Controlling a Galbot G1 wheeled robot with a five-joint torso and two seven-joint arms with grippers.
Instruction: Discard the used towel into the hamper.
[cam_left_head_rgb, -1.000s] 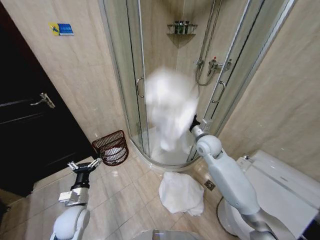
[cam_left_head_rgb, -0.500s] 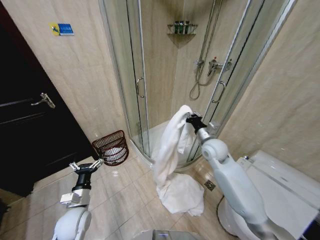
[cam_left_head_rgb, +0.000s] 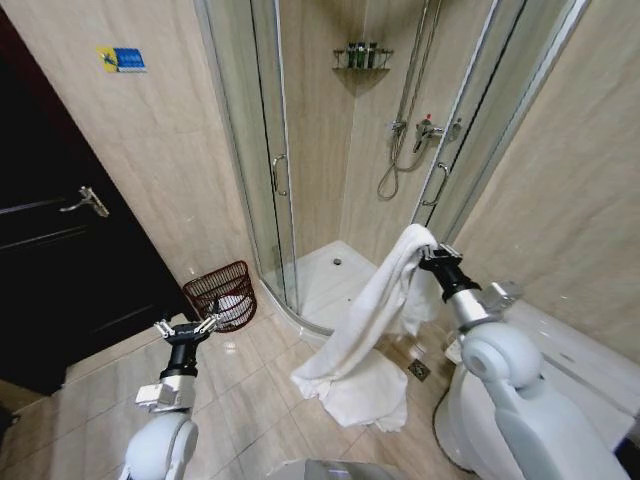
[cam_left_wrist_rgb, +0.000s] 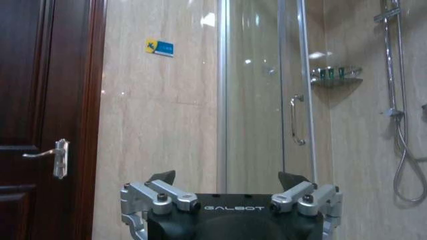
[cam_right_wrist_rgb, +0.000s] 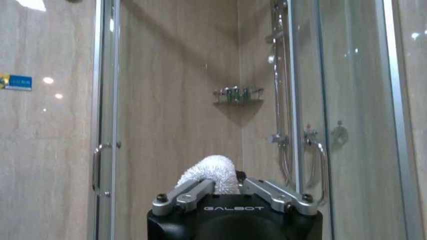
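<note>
- Towel (cam_left_head_rgb: 375, 310): two white cloths, counted from the head view. My right gripper (cam_left_head_rgb: 432, 256) holds the top end of one, lifted in front of the shower enclosure (cam_left_head_rgb: 300, 150); the cloth hangs down and to my left from the fingers, and its lower end reaches the other, which lies bunched on the tiled floor (cam_left_head_rgb: 260, 380).
- Right wrist view: a rounded fold of the towel (cam_right_wrist_rgb: 210, 172) stands up between my two fingers, which are drawn in close against it on both sides. The grip is narrow and closed on the cloth.
- Hamper (cam_left_head_rgb: 222, 293): one dark reddish-brown openwork basket, standing on the floor against the wall, between the dark door (cam_left_head_rgb: 60, 250) and the glass of the enclosure. Something white shows inside it; I cannot tell what.
- The towel and the hamper are well apart, the hamper lying to my left of the hanging cloth.
- Left gripper (cam_left_head_rgb: 186, 327): low at my left side, just in front of the hamper and not touching it. In the left wrist view its two fingers (cam_left_wrist_rgb: 161, 178) stand spread wide with nothing between them.
- Grippers counted: two, one loaded, one empty.
- Toilet (cam_left_head_rgb: 570, 370): one, white, at my right, partly behind the right arm.
</note>
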